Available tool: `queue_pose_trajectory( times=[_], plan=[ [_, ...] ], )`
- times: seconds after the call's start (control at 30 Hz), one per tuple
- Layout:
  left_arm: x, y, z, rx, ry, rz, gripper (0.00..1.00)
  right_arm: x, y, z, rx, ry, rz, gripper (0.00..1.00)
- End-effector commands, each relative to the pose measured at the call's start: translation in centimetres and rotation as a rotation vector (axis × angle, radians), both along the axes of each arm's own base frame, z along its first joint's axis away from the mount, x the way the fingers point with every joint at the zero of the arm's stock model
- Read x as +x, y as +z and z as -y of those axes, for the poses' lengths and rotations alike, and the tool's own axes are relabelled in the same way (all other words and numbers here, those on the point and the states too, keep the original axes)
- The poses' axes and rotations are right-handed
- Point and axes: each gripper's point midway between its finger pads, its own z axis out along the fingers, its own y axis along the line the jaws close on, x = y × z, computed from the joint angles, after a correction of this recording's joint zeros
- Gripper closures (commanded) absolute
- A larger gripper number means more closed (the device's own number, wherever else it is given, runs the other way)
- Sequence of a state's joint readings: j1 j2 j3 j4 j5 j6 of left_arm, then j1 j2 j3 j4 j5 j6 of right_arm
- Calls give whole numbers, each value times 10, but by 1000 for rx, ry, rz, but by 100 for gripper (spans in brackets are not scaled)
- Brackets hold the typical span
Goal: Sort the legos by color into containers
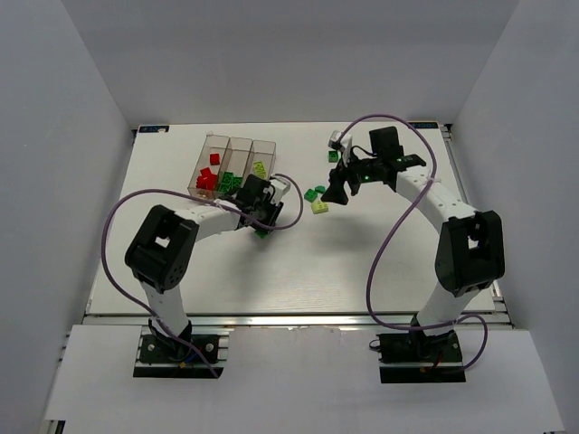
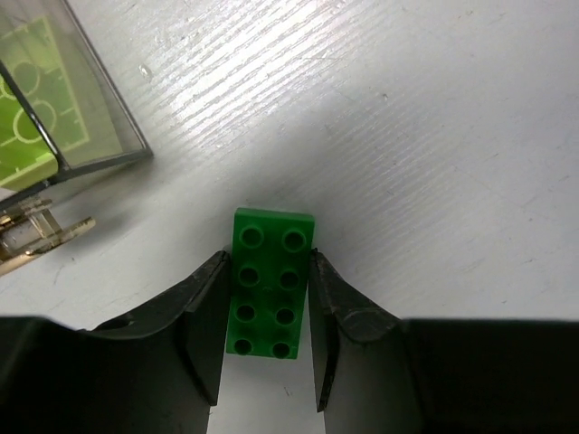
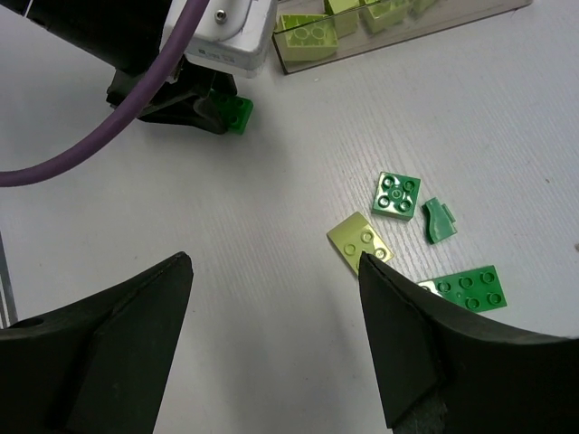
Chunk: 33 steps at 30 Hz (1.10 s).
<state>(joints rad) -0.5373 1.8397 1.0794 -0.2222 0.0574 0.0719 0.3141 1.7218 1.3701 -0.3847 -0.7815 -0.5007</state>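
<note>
Clear plastic bins (image 1: 241,142), 3 joined side by side, at far left of worktop (image 1: 362,271). Left one: red bricks (image 1: 208,178). Middle: dk green bricks (image 1: 229,183). Right: pale yellow-green bricks (image 1: 260,169), also seen thru the wall in left wrist view & at top of right wrist view. Counts too small to tell.

Left claw (image 2: 269,262) sits just beside near end of the bins, pinching a green 2x4 brick (image 2: 271,282) by its long sides, fingers touching both. Brick is studs up, outside the bins. On worktop or just off it, can't tell.

Right claw (image 3: 274,267) spread wide, nothing btwn fingers, hanging over mid worktop. Loose pcs ahead of it:
- pale brick (image 3: 360,242)
- dk green square brick (image 3: 396,195) near it
- small green bit (image 3: 439,220) just beside the square
- green plate (image 3: 470,287), partly cut off by the right finger

Lone green brick (image 1: 333,155) lies farther back, apart from that group.
</note>
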Motion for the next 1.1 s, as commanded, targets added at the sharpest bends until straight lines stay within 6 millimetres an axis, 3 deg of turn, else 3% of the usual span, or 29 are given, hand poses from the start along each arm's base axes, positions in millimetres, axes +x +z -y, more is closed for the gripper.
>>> queue_pose_trajectory(
  times=[0.0, 0.27, 0.4, 0.47, 0.53, 0.6, 0.67, 0.73, 0.77, 0.8, 0.83, 0.87, 0.93, 0.97, 1.07],
  plan=[
    [-32, -12, -5, -29, 18, -107, 76, -4, 23, 1, 43, 8, 50, 21],
    [-10, 88, 17, -244, 101, 56, 83, -6, 24, 5, 52, -15, 40, 28],
    [3, 123, 11, -316, 152, 95, 85, -9, 25, 6, 58, -24, 32, 48],
    [13, 134, 6, -358, 193, 102, 87, -11, 24, 6, 57, -21, 23, 65],
    [28, 143, -9, -385, 251, 127, 87, -12, 23, 7, 54, -23, 22, 79],
    [49, 156, -28, -391, 332, 175, 87, -15, 22, 8, 51, -26, 26, 84],
    [68, 156, -43, -363, 406, 202, 86, -15, 21, 10, 46, -34, 31, 85],
    [91, 171, -57, -360, 462, 252, 86, -15, 20, 10, 42, -38, 31, 85],
    [102, 159, -67, -321, 508, 247, 85, -16, 20, 11, 43, -40, 28, 85],
    [116, 171, -69, -327, 524, 273, 85, -16, 20, 11, 43, -40, 30, 85],
    [123, 169, -71, -313, 535, 270, 85, -16, 19, 12, 41, -42, 27, 85],
    [130, 149, -75, -270, 554, 229, 85, -17, 19, 11, 40, -41, 27, 85],
    [148, 157, -82, -241, 591, 266, 85, -17, 18, 13, 36, -47, 29, 84],
    [153, 142, -86, -208, 607, 244, 84, -18, 19, 13, 34, -45, 36, 83],
    [167, 139, -99, -161, 660, 263, 83, -19, 15, 15, 27, -47, 36, 80]
  ],
)
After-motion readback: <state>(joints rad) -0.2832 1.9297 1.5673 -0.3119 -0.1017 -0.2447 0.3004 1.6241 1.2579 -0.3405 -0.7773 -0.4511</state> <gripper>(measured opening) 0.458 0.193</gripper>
